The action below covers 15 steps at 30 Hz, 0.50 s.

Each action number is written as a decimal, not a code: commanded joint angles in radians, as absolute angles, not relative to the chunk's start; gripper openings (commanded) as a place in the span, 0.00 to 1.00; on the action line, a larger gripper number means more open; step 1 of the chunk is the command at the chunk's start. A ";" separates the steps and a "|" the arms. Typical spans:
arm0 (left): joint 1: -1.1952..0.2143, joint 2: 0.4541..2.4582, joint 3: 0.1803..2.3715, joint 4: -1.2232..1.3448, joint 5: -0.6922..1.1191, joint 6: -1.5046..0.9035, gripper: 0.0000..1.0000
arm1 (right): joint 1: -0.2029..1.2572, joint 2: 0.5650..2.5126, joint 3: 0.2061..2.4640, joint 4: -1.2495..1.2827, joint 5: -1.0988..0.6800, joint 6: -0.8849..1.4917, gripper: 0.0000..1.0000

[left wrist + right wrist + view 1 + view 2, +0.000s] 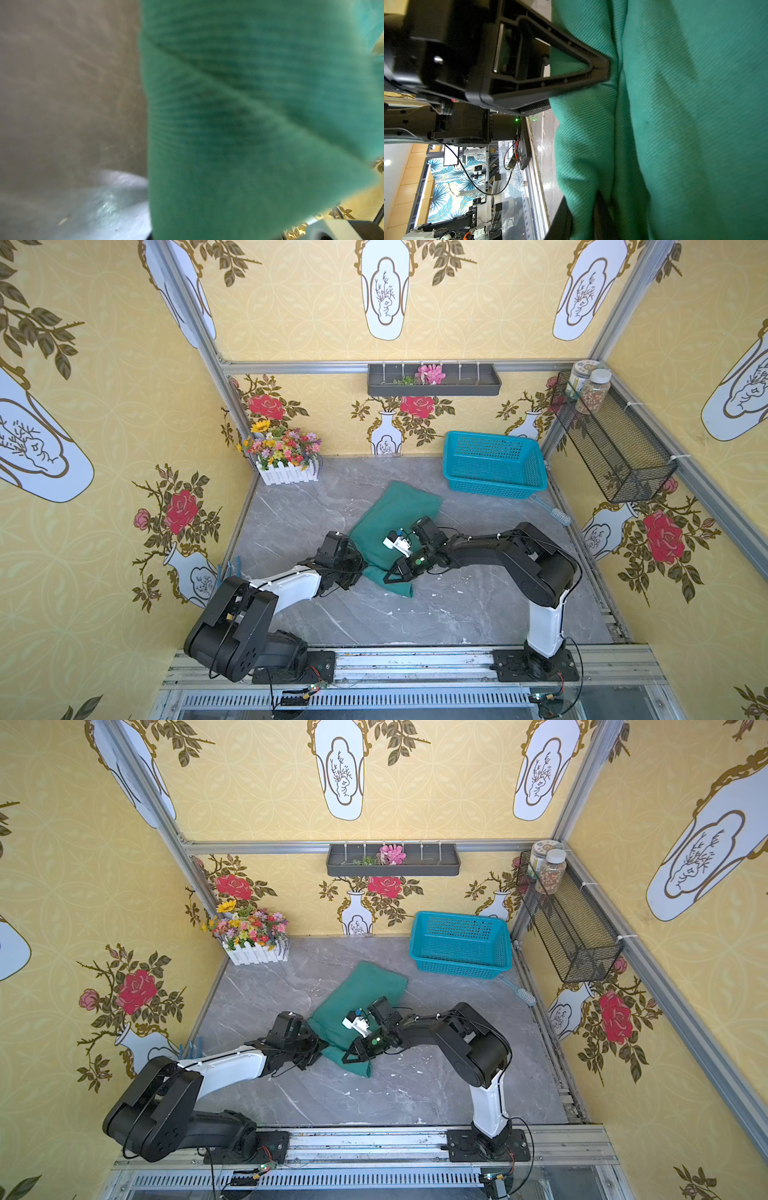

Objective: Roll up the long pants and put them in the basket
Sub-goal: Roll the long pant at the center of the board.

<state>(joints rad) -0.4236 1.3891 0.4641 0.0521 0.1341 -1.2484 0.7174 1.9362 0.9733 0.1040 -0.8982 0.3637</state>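
The long pants (395,510) (361,990) are dark teal-green and lie folded in a diagonal strip on the grey marble table, with the near end bunched. My left gripper (362,570) (322,1048) meets that near end from the left. In the right wrist view, the left gripper (604,70) pinches a crease of the cloth. In the left wrist view, the pants (249,124) hide its jaws. From the right, my right gripper (388,577) (347,1057) reaches the same end. A fold of the pants (695,124) sits between the two dark fingers of the right gripper (581,197).
A turquoise mesh basket (494,464) stands at the back right, with a blue brush (557,514) just in front of it. A flower box (286,456) occupies the back left corner. On the right wall hangs a black wire shelf (615,439) holding jars.
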 commanded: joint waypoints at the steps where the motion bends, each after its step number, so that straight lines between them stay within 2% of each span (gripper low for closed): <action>1: -0.422 1.393 0.475 -0.014 0.098 -1.224 0.10 | 0.721 1.892 0.970 0.062 -0.840 0.371 0.40; 5: -0.422 1.399 0.486 -0.038 0.097 -1.227 0.05 | 0.784 1.788 0.990 -0.046 -0.596 0.305 0.59; 6: -0.422 1.398 0.486 -0.039 0.101 -1.228 0.03 | 0.805 1.758 0.993 -0.083 -0.483 0.289 0.70; 7: -0.422 1.397 0.486 -0.041 0.100 -1.231 0.02 | 0.828 1.726 0.993 -0.112 -0.370 0.275 0.77; 10: -0.422 1.394 0.485 -0.043 0.104 -1.234 0.02 | 0.884 1.633 0.958 -0.126 -0.122 0.229 0.81; 15: -0.422 1.388 0.482 -0.044 0.107 -1.240 0.01 | 1.164 1.560 0.899 -0.063 0.349 -0.047 0.83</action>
